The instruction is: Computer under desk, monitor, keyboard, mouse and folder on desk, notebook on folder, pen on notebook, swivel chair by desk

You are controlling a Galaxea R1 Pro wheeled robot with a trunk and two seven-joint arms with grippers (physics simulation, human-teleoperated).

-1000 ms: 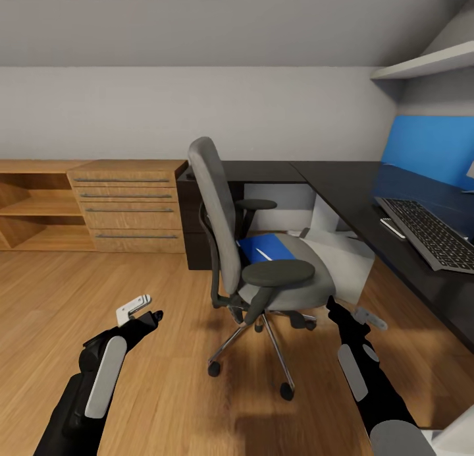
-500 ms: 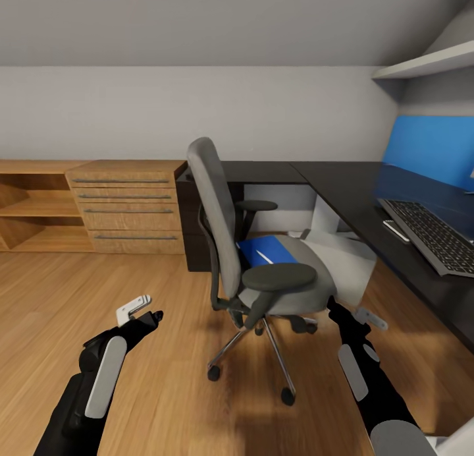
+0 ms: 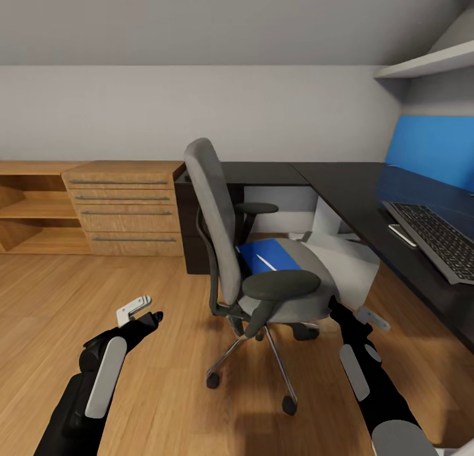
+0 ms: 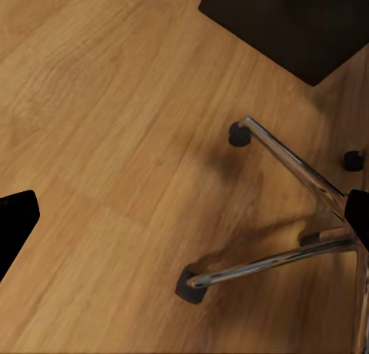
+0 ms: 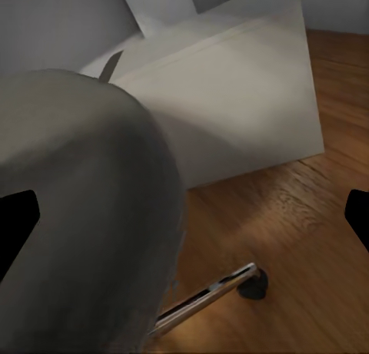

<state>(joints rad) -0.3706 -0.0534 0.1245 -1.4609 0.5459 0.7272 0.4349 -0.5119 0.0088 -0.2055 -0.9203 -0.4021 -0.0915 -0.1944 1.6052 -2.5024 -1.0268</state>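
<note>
Both claws hanging released, nothing held.
Left gripper [image 3: 146, 313] over wood floor [image 4: 92, 100]; right gripper [image 3: 339, 309] just beside grey swivel chair [image 3: 263, 271] carrying blue folder [image 3: 266, 255].

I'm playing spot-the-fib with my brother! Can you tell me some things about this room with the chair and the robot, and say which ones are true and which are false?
1. A blue folder lies on the seat of the swivel chair. True.
2. The keyboard is on the floor. False: it sits on the dark desk.
3. The left gripper is holding the folder. False: its jaws are open and empty, above the wooden floor.
4. The chair has wheels on metal legs. True.
5. The drawers against the wall are wooden. True.
6. The chair's back is bright red. False: it is grey.
</note>
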